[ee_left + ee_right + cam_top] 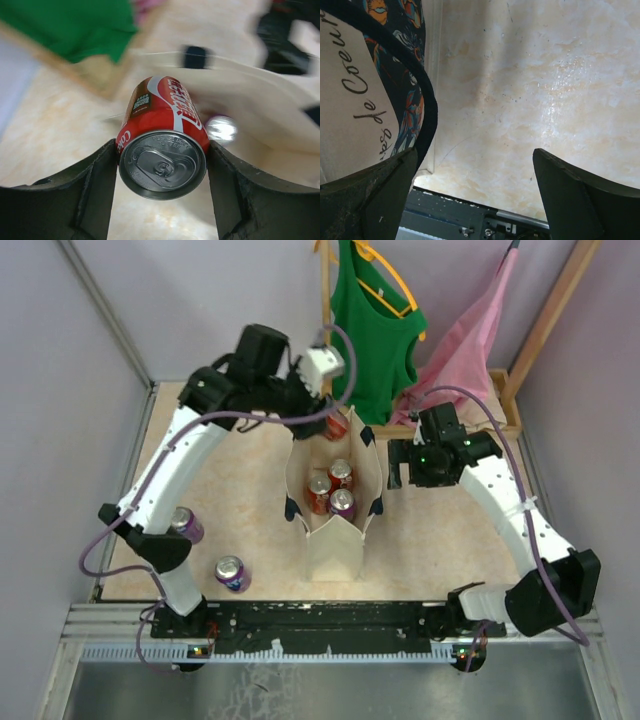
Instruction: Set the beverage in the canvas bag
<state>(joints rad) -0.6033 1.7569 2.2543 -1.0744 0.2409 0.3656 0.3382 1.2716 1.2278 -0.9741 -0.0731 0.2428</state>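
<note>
The left arm arches from its base at lower left up to the top centre of the overhead view. There the left gripper (335, 422) pinches a red cola can (161, 115) by its sides, at the far rim of the canvas bag (335, 545). The right arm bends in from lower right. The right gripper (475, 187) sits beside the bag's right wall, its fingers spread wide with only bare table (545, 90) between them. We cannot tell whether a finger touches the cloth.

From above, the held can is mostly hidden under the wrist, and the left wrist view blurs beyond it. The bag is boxy beige cloth, standing open, with 3 cans (330, 490) upright inside. Its dark strap shows a floral lining, and its script lettering is cut off at the frame's left. 2 purple cans (232, 573) stand at lower left.
</note>
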